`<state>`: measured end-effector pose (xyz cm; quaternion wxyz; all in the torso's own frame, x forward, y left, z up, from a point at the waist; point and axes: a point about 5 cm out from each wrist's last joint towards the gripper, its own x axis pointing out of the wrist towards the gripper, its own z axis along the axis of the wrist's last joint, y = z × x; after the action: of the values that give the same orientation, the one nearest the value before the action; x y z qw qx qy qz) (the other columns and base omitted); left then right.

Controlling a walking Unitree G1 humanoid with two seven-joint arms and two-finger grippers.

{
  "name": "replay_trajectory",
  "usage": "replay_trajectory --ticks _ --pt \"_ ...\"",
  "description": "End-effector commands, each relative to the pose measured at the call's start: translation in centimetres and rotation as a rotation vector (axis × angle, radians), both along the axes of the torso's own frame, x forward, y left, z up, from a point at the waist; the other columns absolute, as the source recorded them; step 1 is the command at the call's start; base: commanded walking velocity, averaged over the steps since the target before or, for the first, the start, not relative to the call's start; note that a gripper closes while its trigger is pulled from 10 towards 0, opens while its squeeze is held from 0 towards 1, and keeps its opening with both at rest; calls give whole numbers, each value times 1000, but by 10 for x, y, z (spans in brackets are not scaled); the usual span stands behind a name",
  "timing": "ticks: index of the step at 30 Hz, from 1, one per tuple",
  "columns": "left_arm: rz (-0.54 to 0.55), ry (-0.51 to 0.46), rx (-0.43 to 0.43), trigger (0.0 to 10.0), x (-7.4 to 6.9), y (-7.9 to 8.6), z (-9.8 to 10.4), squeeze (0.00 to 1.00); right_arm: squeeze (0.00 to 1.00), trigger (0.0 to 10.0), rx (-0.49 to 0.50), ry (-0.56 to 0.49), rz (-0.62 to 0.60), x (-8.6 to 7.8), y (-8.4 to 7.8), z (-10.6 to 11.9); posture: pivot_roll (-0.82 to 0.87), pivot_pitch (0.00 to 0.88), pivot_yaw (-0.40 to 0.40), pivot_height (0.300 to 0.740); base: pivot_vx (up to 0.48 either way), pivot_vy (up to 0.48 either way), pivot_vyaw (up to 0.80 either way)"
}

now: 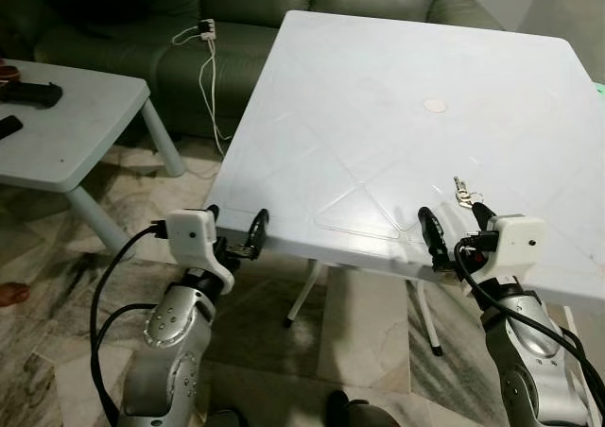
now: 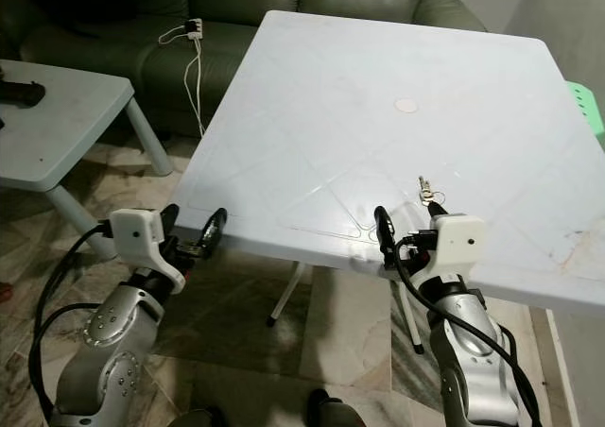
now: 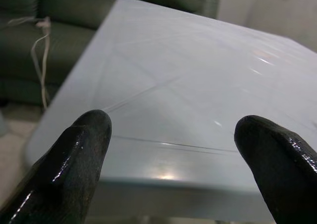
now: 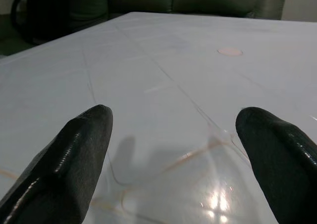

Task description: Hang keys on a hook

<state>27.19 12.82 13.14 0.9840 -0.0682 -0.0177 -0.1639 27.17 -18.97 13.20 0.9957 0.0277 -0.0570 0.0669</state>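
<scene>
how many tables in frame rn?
2. The large white table stands in front of the robot, with the keys near its front edge by the right gripper. The small white table stands at the left, beside the sofa.

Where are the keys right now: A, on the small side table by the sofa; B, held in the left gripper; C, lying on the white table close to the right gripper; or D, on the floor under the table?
C: the keys lie on the white table just beyond the open right gripper, which has not closed on them.
</scene>
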Motion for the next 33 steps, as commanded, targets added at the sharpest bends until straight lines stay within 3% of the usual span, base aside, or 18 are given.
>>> replay_trajectory --ticks 1,9,14,19,20,22,26,31,33 --pt "-65 -61 22 10000 0 -11 12 0 0 10000 1 19 -5 2 -2 -2 1 172 -57 740 0 0 0" --pt "-169 -90 44 10000 -1 -28 17 0 0 10000 -23 26 5 4 -4 0 -6 188 -66 740 0 0 0" --pt "-214 -90 44 10000 -2 -38 19 0 0 10000 -80 42 33 17 -5 -3 -10 199 -64 740 0 0 0" --pt "-259 -95 34 10000 -3 -50 21 0 0 10000 -105 43 60 47 -10 0 -11 212 -70 740 0 0 0" --pt "-259 -95 34 10000 -3 -50 21 0 0 10000 -105 43 60 47 -10 0 -11 212 -70 740 0 0 0" --pt "-274 -83 21 10000 -4 -53 20 0 0 10000 -126 37 51 61 -16 4 -10 210 -74 740 0 0 0" --pt "-282 -76 24 10000 -5 -55 19 0 0 10000 -153 32 60 71 -23 11 -9 207 -77 740 0 0 0" --pt "-300 -66 19 10000 -8 -58 17 0 0 10000 -183 57 66 78 -37 13 -9 205 -80 740 0 0 0" --pt "-303 -62 12 10000 -9 -59 17 0 0 10000 -208 95 92 78 -51 12 -7 203 -81 740 0 0 0"
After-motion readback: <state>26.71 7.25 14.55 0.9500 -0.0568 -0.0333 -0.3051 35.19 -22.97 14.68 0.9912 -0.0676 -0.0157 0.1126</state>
